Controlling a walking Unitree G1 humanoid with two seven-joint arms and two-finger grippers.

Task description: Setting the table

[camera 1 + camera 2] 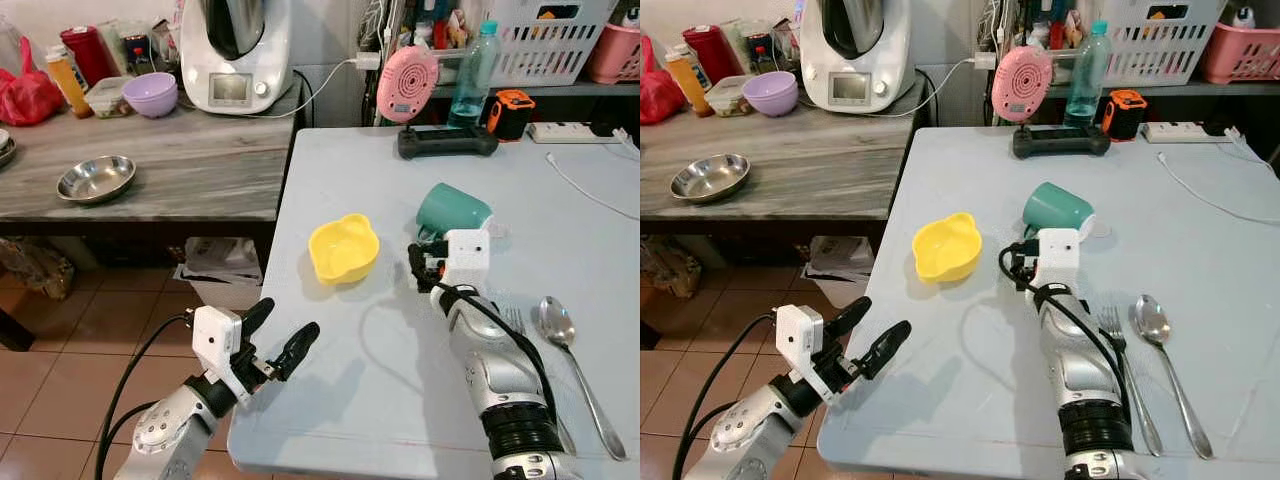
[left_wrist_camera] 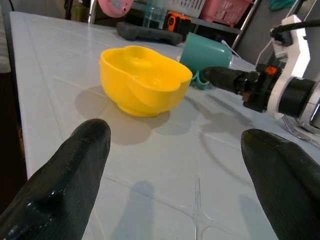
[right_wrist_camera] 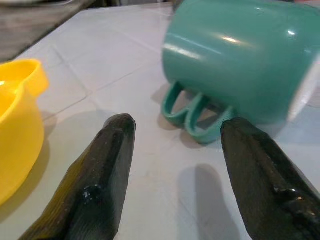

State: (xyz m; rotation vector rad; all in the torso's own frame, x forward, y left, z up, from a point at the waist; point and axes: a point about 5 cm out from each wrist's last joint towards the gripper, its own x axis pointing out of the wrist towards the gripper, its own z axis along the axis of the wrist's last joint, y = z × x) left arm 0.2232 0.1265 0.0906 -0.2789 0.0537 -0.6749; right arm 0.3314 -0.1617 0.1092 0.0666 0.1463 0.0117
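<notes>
The jaws of the right gripper (image 3: 175,150) are open, and they sit low over the desk (image 1: 350,400), just in front of the green mug (image 1: 452,211). The jaws of the left gripper (image 1: 280,335) are open too, and they hang at the near left edge of the desk, well apart from everything. Near the robot, on its right, a fork (image 1: 1120,350) and a spoon (image 1: 565,350) lie side by side, handles toward the robot. A bit farther, in the middle of the desk, sits the yellow bowl (image 1: 343,248), open side up. Just beside it, to the right, the green mug lies tipped on its side. Its long side runs across the desk, its two-loop handle (image 3: 195,117) touches the desk and faces the right gripper, and its open end seems to point to the right. The mug looks hard, smooth and light, so it may roll or slip. The handle or the rim looks like a good place to hold it. Far back are a black controller (image 1: 447,141) and a water bottle (image 1: 472,75).
</notes>
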